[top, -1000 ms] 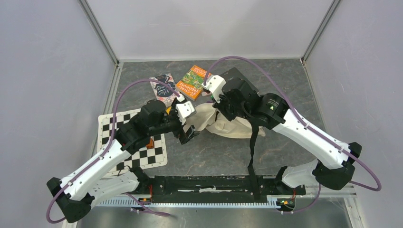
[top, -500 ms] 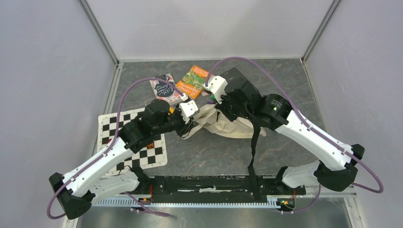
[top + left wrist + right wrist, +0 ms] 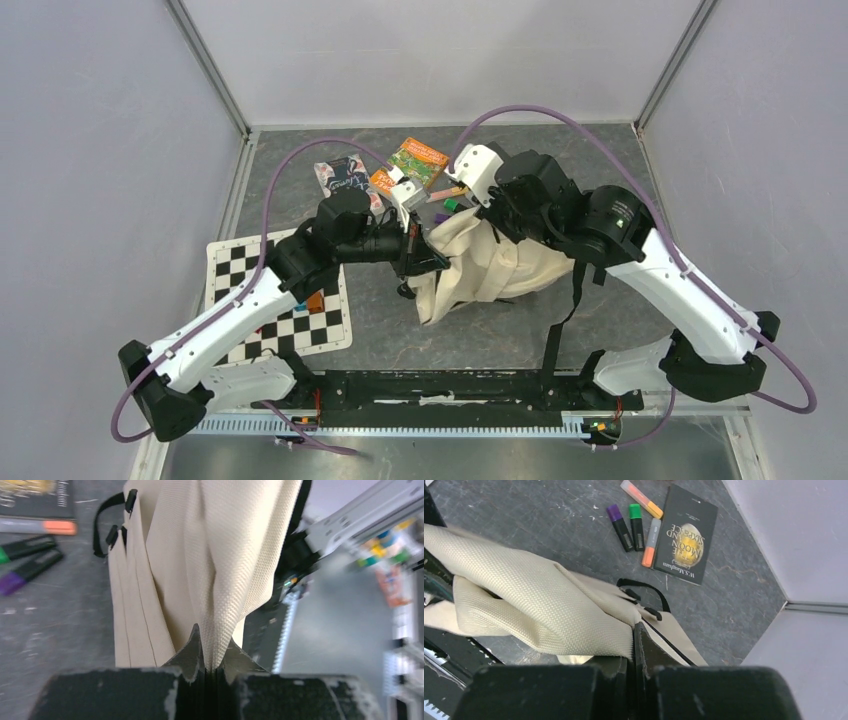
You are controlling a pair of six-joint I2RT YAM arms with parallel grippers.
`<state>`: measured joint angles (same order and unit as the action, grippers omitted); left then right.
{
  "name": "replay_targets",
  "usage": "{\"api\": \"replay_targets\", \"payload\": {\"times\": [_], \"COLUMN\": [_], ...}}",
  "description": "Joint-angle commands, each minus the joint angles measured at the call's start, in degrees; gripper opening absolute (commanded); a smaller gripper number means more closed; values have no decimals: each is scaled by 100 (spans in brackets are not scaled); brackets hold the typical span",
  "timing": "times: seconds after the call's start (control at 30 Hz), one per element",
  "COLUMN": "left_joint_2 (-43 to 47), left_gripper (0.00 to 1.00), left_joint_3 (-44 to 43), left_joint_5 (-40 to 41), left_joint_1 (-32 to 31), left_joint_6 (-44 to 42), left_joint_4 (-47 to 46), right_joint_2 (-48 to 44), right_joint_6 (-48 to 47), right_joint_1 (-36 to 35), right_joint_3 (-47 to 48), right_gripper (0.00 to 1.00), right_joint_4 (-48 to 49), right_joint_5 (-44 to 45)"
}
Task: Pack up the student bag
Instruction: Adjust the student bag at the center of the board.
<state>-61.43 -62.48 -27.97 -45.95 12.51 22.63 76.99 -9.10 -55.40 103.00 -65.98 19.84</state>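
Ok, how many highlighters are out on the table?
4, clustered beside the black book: the purple highlighter, the green highlighter next to it, the grey-and-orange highlighter nearest the book, the orange-yellow highlighter beyond them. The student bag may hide others.

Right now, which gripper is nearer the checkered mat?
Left. The left gripper pinches the student bag on the side facing the checkered mat; the right gripper holds the bag's opposite side, with the bag between it and the mat.
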Motion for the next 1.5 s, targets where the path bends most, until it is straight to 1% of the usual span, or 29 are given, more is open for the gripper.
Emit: {"api": "replay_targets", "payload": {"times": [0.0,0.1,0.17,0.27,0.3,0.33,0.37,0.47,0.5,0.53,0.63,0.73,0.83,0.9,1.03,1.13,1.2,1.37,1.47], "left_joint_2": [-35,-55,-124,-152,-134,-114,-105,-190,-246,-320,-552,-785,-967,-1090,-1256,-1284,-1250,-940,-806], "left_gripper": [2,2,2,2,2,2,2,2,2,2,2,2,2,2,2,2,2,2,2], "left_joint_3": [227,600,841,1215,1337,1411,1447,1154,1024,870,534,353,393,401,307,345,421,655,771], "left_joint_5": [-589,-306,-334,-512,-540,-565,-550,-327,-214,-129,42,357,-53,-252,-327,-184,-148,-100,-56], "left_joint_1": [-12,49,227,688,837,988,1095,1176,1182,1223,1438,1791,2447,2773,2890,2899,2908,2904,2902], "left_joint_6": [2116,2515,2720,2828,2775,2690,2475,1513,1275,1030,582,402,485,517,337,242,103,-284,-434], "left_joint_4": [-788,-907,-945,-1015,-1031,-1022,-951,-213,34,288,777,1041,899,808,796,738,640,365,266], "right_joint_2": [52,207,268,387,436,470,501,490,470,435,336,144,-161,-376,-843,-1226,-1461,-1857,-1981], "right_joint_6": [102,301,453,566,584,594,602,603,602,603,622,787,894,902,902,1085,1129,1130,1101], "right_joint_1": [-24,-27,-24,-25,-30,-29,-24,-29,-17,-13,73,143,151,155,160,181,315,1060,1482], "right_joint_3": [585,275,-88,-430,-461,-468,-457,-314,-241,-184,-43,36,-66,-194,-648,-1423,-1991,-3196,-3671], "right_gripper": [8,12,17,34,38,46,57,88,95,98,98,98,98,98,98,98,98,98,98], "right_joint_4": [542,834,1171,1586,1649,1677,1699,1708,1708,1728,1755,1702,1751,1755,1786,2028,2197,2777,3068], "right_joint_5": [403,564,757,820,820,842,898,1144,1216,1276,1403,1461,1587,1755,1909,1859,1651,93,-573]}}
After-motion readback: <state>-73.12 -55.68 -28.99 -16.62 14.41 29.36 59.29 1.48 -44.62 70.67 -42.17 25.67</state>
